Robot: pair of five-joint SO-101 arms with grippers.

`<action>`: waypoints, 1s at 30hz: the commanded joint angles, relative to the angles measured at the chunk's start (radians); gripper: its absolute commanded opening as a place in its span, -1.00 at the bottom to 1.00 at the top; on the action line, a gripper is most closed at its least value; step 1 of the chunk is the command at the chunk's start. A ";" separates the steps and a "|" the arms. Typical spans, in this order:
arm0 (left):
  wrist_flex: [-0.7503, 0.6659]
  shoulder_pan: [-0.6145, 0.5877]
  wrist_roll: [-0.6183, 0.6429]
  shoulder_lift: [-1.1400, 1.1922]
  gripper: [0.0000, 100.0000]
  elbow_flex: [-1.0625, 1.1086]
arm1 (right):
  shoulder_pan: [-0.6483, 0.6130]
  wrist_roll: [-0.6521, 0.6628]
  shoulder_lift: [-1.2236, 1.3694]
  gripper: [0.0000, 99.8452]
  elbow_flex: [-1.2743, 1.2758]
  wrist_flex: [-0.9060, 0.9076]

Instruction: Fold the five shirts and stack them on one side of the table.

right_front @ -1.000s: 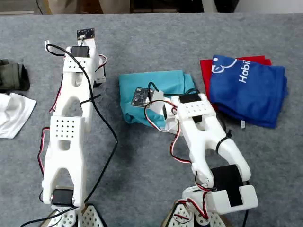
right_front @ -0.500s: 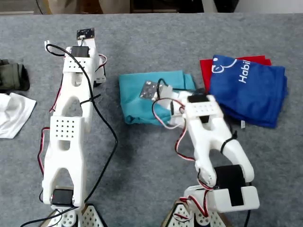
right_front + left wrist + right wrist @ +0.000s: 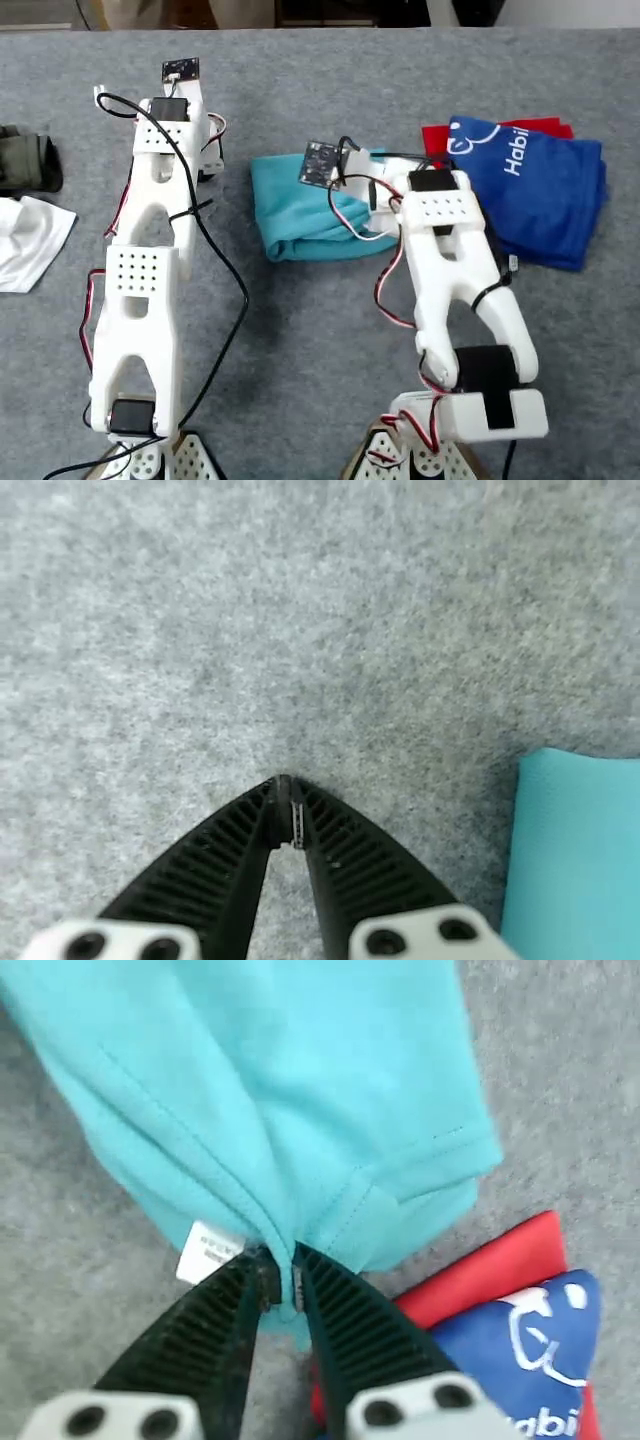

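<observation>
The right pincer (image 3: 283, 1272) is clamped on the teal shirt (image 3: 295, 215) at its bunched hem, just beside the blue shirt (image 3: 530, 200) lying on the red shirt (image 3: 432, 140). The left pincer (image 3: 286, 815), closed on nothing, hangs over the bare grey surface (image 3: 300, 330). A white shirt (image 3: 25, 240) and an olive shirt (image 3: 25, 165) lie far left.
</observation>
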 commanded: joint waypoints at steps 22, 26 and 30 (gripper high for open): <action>-0.003 0.000 -0.006 -0.018 -0.96 -0.023 | 0.104 -0.009 -0.091 -0.77 -0.205 0.259; 0.074 0.049 -0.005 -0.053 -0.96 -0.130 | 0.101 -0.074 -0.117 -0.88 -0.242 0.308; 0.117 0.133 0.046 -0.061 -0.96 -0.262 | 0.058 -0.195 -0.061 -0.95 -0.248 0.222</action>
